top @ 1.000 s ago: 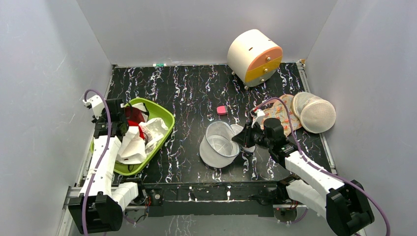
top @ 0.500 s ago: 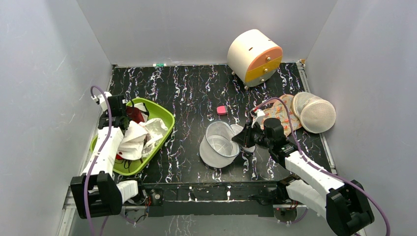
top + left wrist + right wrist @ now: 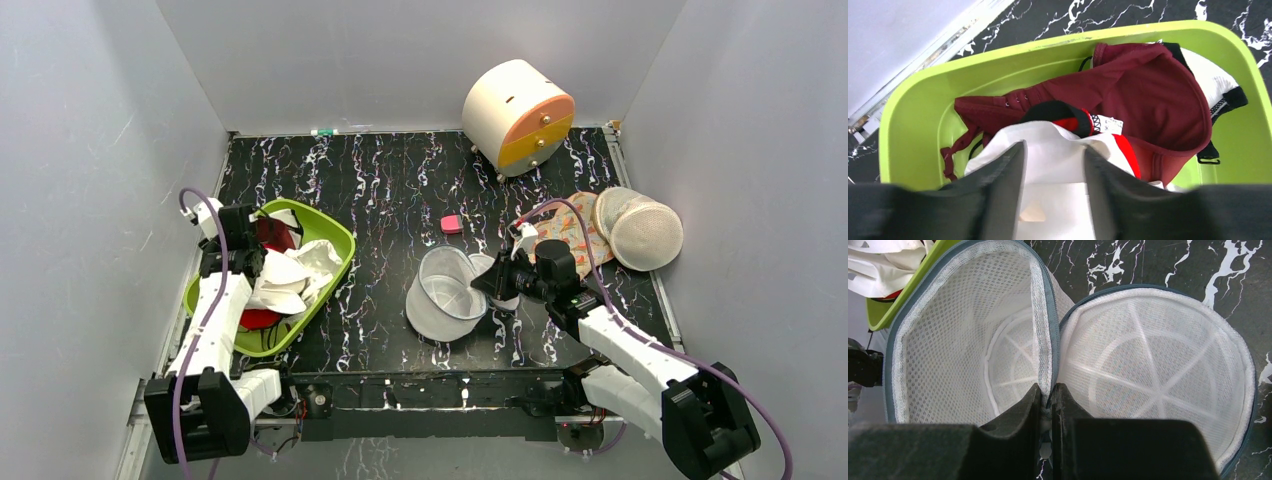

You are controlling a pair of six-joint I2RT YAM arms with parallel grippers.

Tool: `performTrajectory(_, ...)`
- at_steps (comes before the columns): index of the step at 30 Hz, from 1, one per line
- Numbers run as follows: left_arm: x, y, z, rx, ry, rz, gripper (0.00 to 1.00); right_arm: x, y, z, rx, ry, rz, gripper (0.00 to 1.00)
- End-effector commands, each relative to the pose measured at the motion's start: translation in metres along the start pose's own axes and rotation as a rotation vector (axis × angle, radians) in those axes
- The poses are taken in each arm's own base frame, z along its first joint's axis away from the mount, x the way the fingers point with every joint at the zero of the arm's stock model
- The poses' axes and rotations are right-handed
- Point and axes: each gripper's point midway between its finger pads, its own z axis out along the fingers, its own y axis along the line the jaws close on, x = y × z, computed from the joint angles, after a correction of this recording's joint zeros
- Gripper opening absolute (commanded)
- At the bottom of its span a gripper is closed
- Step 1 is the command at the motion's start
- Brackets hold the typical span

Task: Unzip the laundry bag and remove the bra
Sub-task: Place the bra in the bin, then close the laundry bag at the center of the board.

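The laundry bag [image 3: 445, 295] lies unzipped at the table's middle, its two white mesh halves spread apart and empty in the right wrist view [image 3: 1148, 370]. My right gripper [image 3: 492, 285] is shut on the bag's dark zip rim where the halves meet [image 3: 1047, 390]. My left gripper [image 3: 255, 262] is over the green bin [image 3: 335, 250], jaws apart over white cloth [image 3: 1053, 155]. Bright red fabric edges that white cloth; red also shows in the top view [image 3: 258, 318]. A dark maroon garment [image 3: 1148, 95], the bra, lies behind it.
A white and orange drum cabinet [image 3: 518, 117] stands at the back. A small pink object [image 3: 451, 224] lies mid-table. A domed white mesh bag [image 3: 640, 230] and orange floral fabric [image 3: 568, 232] lie at the right. Grey walls enclose the table.
My left gripper has come down a little over the green bin and the white cloth has bunched up lower in it, baring red at the near side. The right arm and the bag have not moved.
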Motion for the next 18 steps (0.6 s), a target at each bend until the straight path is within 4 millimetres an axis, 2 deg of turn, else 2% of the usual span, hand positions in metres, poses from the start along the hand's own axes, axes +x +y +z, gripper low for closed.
performTrajectory(1, -0.019, 0.012, -0.012, -0.028, -0.081, -0.046, 0.52, -0.031, 0.017, 0.000, -0.051, -0.080, -0.037, 0.00)
performTrajectory(4, -0.030, 0.005, -0.022, 0.035, -0.108, -0.048, 0.77, -0.033, 0.018, -0.001, -0.049, -0.083, -0.037, 0.00)
performTrajectory(7, -0.036, -0.006, -0.032, 0.126, -0.137, -0.059, 0.96, -0.034, 0.020, -0.003, -0.054, -0.089, -0.034, 0.00)
performTrajectory(9, -0.038, -0.010, -0.038, 0.167, -0.150, -0.064, 0.99, -0.036, 0.022, -0.003, -0.058, -0.092, -0.031, 0.00)
performTrajectory(14, -0.049, -0.023, -0.060, 0.304, -0.213, -0.063, 0.98, -0.042, 0.028, -0.003, -0.081, -0.108, -0.006, 0.00)
performTrajectory(18, -0.057, -0.035, -0.078, 0.421, -0.255, -0.060, 0.98, -0.054, 0.034, -0.003, -0.091, -0.141, 0.021, 0.00)
